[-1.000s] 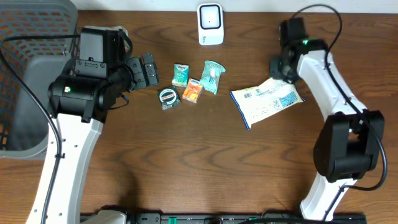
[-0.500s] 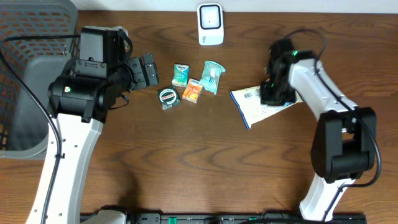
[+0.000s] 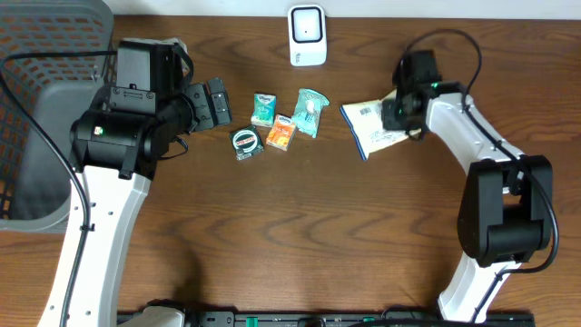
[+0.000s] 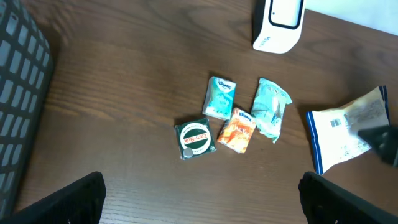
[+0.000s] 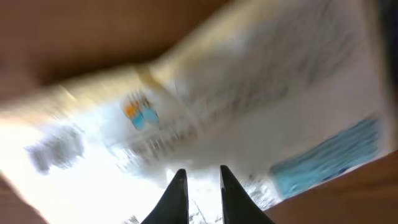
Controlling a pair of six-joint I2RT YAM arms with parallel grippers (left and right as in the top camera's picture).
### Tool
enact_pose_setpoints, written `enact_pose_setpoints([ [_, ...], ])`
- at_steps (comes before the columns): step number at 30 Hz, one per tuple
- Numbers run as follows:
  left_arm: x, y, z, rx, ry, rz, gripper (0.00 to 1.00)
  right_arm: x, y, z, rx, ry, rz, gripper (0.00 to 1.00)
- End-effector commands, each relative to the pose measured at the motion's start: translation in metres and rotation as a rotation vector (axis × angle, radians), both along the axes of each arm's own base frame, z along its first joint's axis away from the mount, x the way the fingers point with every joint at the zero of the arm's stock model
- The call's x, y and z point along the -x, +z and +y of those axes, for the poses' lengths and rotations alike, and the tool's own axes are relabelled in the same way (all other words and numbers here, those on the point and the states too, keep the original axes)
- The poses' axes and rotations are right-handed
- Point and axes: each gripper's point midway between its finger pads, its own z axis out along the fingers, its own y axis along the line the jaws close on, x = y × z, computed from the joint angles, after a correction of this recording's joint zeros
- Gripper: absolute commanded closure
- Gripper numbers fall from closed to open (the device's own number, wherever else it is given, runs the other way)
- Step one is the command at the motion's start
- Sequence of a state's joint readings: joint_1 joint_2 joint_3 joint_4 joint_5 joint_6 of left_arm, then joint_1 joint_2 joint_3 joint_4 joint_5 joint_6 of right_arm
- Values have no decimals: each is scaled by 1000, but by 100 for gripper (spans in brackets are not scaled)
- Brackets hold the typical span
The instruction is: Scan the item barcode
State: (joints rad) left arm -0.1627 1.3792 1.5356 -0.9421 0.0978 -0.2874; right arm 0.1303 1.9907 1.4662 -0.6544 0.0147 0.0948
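Note:
The item is a white and blue packet (image 3: 367,124) with its barcode side up, right of the table's middle; it also shows in the left wrist view (image 4: 341,129). My right gripper (image 3: 392,116) is shut on the packet's right part. In the right wrist view the two dark fingers stand close together (image 5: 203,177) with the blurred packet (image 5: 249,93) filling the frame. The white scanner (image 3: 307,34) stands at the table's back edge, also seen from the left wrist (image 4: 278,23). My left gripper (image 3: 216,102) hovers wide open at the left (image 4: 202,199), holding nothing.
Small items lie between the arms: a teal packet (image 3: 264,109), an orange packet (image 3: 280,132), a teal bag (image 3: 310,111) and a round green tin (image 3: 245,143). A grey mesh basket (image 3: 36,54) fills the far left corner.
My right gripper came down onto the packet, closed, and has moved it straight back toward the table's back edge. The left arm has not moved.

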Motion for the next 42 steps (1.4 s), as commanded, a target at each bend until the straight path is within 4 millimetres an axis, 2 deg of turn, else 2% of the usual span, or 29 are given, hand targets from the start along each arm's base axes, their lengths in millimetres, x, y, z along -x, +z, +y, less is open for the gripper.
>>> enact_pose_setpoints([
  [1, -1, 3, 3, -13, 5, -8, 2, -21, 34, 1, 26, 52, -64, 88],
  [3, 0, 3, 3, -13, 5, -8, 2, -17, 43, 15, -68, 22, -40, 93],
  [6, 0, 3, 3, -13, 5, -8, 2, -3, 46, 59, -295, 118, 21, 92],
  [8, 0, 3, 3, -13, 5, -8, 2, 14, 38, 85, -385, 184, 75, 90],
  [12, 0, 3, 3, -13, 5, -8, 2, 41, 8, 107, -346, 268, 133, 88],
  [15, 0, 3, 3, -13, 5, -8, 2, 56, -11, 108, -292, 266, 169, 89],
  [18, 0, 3, 3, -13, 5, -8, 2, 68, -31, 100, -216, 216, 206, 94],
  [19, 0, 3, 3, -13, 5, -8, 2, 71, -39, 85, -136, 167, 216, 99],
  [22, 0, 3, 3, -13, 5, -8, 2, 71, -43, 50, 23, 24, 220, 99],
  [24, 0, 3, 3, -13, 5, -8, 2, 70, -40, 37, 69, -4, 218, 98],
  [26, 0, 3, 3, -13, 5, -8, 2, 67, -35, 23, 102, -35, 214, 94],
  [30, 0, 3, 3, -13, 5, -8, 2, 57, -23, 3, 111, -85, 205, 95],
  [38, 0, 3, 3, -13, 5, -8, 2, 13, 36, -50, 89, -210, 96, 87],
  [40, 0, 3, 3, -13, 5, -8, 2, 8, 38, -53, 50, -221, 81, 80],
  [42, 0, 3, 3, -13, 5, -8, 2, 4, 34, -48, -42, -212, 79, 73],
])
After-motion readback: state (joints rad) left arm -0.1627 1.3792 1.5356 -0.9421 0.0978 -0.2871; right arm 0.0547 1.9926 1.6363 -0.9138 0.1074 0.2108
